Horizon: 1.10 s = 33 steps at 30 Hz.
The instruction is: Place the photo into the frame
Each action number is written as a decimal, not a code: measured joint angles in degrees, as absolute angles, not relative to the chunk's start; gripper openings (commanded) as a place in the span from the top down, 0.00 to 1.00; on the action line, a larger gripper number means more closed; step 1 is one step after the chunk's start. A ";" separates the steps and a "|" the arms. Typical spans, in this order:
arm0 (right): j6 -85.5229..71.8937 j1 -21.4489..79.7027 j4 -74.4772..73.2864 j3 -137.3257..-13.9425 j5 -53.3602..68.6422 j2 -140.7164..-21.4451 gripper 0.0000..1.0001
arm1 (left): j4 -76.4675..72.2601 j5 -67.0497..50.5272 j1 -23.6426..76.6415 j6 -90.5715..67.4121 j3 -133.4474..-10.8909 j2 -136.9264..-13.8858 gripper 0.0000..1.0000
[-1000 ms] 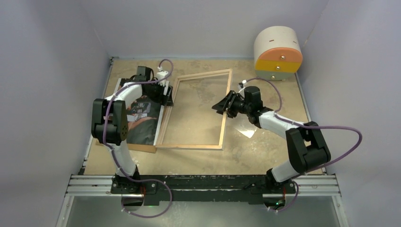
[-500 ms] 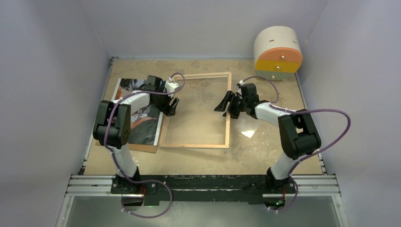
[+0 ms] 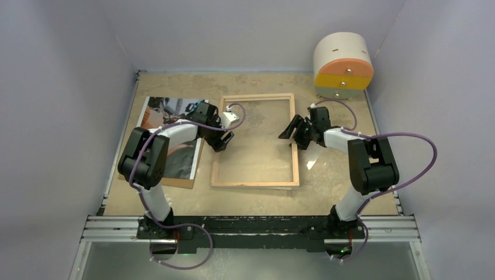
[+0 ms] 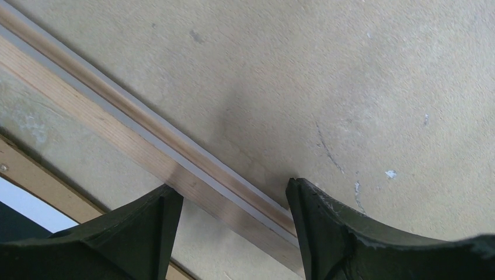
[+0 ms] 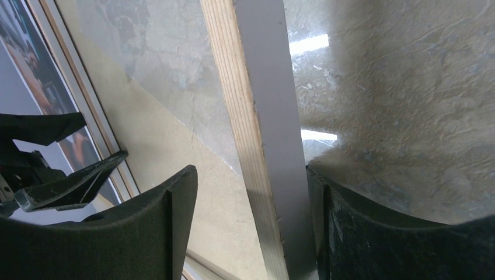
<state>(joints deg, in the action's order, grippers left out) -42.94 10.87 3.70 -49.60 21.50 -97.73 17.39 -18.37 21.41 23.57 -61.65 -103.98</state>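
Frame point(image 3: 255, 184) shifted right, squared; wrist views alone show left fingers point(image 4: 146, 233), right fingers point(image 5: 169, 227) spread astride it, unclamped.

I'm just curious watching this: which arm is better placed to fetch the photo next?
Likely the left: the open left gripper sits at the rail of the frame nearest the photo. The right gripper is across the frame, farther away.

The overhead camera looks down from high behind the near edge over the whole table point(image 3: 333, 195). Both wrist cameras point down, very close, at opposite rails of the frame point(image 3: 255, 184), which all views share.
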 measured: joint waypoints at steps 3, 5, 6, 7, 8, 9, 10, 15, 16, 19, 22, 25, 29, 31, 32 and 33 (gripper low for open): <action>-41.80 10.81 3.68 -49.60 21.52 -97.60 0.30 | 17.37 -17.89 22.06 23.55 -60.49 -103.07 0.30; -41.06 10.81 3.70 -49.65 21.58 -97.60 0.30 | 17.54 -17.69 22.33 23.57 -60.03 -102.63 0.30; -40.84 10.81 3.70 -49.69 21.71 -97.60 0.28 | 17.65 -17.67 22.39 23.59 -59.90 -102.50 0.30; -40.56 10.79 3.64 -49.76 21.78 -97.60 0.27 | 17.78 -17.63 22.48 23.62 -59.75 -102.32 0.29; -40.21 10.81 3.42 -49.91 21.80 -97.60 0.25 | 18.02 -17.58 22.55 23.64 -59.64 -102.15 0.27; -39.83 10.81 3.09 -50.09 21.78 -97.60 0.24 | 18.48 -17.58 22.65 23.79 -59.61 -101.97 0.26; -39.55 10.83 2.28 -50.57 21.63 -97.62 0.23 | 19.00 -17.61 22.87 24.12 -59.61 -101.82 0.24; -37.89 10.98 -1.78 -52.53 19.40 -97.49 0.16 | 24.05 -17.82 24.14 24.86 -61.43 -101.56 0.18; -37.60 11.05 -2.31 -52.80 18.90 -97.43 0.15 | 25.98 -18.06 24.38 24.71 -62.48 -101.78 0.18; -36.64 11.14 -3.75 -53.56 17.63 -97.41 0.14 | 31.20 -18.41 24.84 24.16 -68.14 -104.18 0.18; -35.94 11.14 -4.75 -53.63 16.97 -97.06 0.14 | 32.77 -17.61 24.75 23.18 -75.64 -108.14 0.19; -35.55 11.70 -6.70 -53.34 15.94 -96.05 0.14 | 32.42 -16.73 24.71 22.92 -84.36 -113.40 0.20; -35.77 14.09 -9.02 -51.68 15.70 -94.08 0.15 | 31.07 -16.16 24.64 22.74 -89.56 -118.21 0.21; -35.97 14.96 -9.19 -51.07 15.99 -93.60 0.15 | 30.92 -16.64 24.51 22.50 -88.71 -118.52 0.21; -36.01 15.25 -9.47 -51.07 16.08 -93.58 0.15 | 30.98 -17.04 24.51 22.46 -87.53 -118.34 0.22; -36.07 15.42 -9.63 -51.07 16.14 -93.56 0.15 | 30.65 -17.23 24.56 22.48 -85.60 -118.04 0.22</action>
